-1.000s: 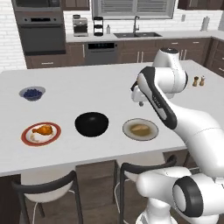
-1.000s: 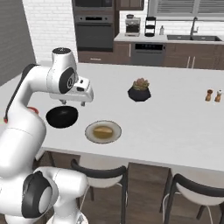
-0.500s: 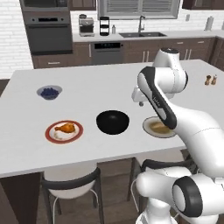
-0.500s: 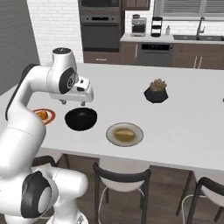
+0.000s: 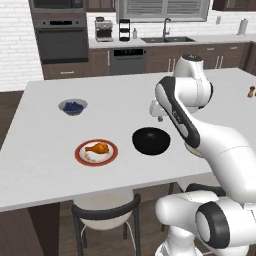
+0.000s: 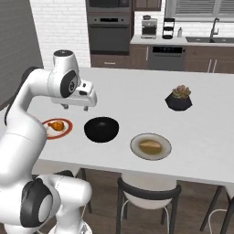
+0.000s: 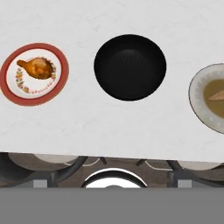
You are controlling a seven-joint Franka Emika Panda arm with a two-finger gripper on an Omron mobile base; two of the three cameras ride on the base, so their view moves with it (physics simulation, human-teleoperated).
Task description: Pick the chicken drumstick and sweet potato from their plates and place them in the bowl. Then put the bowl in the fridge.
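Note:
The chicken drumstick point(image 5: 96, 148) lies on the white plate with the red rim point(image 5: 80, 155), also seen from the hand as drumstick point(image 7: 37, 68) on plate point(image 7: 9, 87). The black bowl point(image 5: 150, 140) point(image 6: 101, 129) point(image 7: 130, 65) stands empty between the two plates. The sweet potato point(image 6: 150, 146) point(image 7: 217, 95) rests on the pale grey plate point(image 6: 135, 151) point(image 7: 197, 97). My gripper point(image 6: 74, 108) point(image 5: 156, 118) hovers open above the counter just behind the bowl, holding nothing. A tall grey slab point(image 6: 16, 50) stands at the left; I cannot tell whether it is the fridge.
A small bowl of blueberries point(image 5: 73, 106) sits far left on the counter. A dark pot with a succulent point(image 6: 178, 99) stands to the right. Stools point(image 5: 105, 215) point(image 6: 147, 194) are tucked under the near edge. Oven and sink line the back wall.
The base has driven sideways, so the whole counter scene has slid rightward in both base views. The arm keeps its pose and the gripper stays open.

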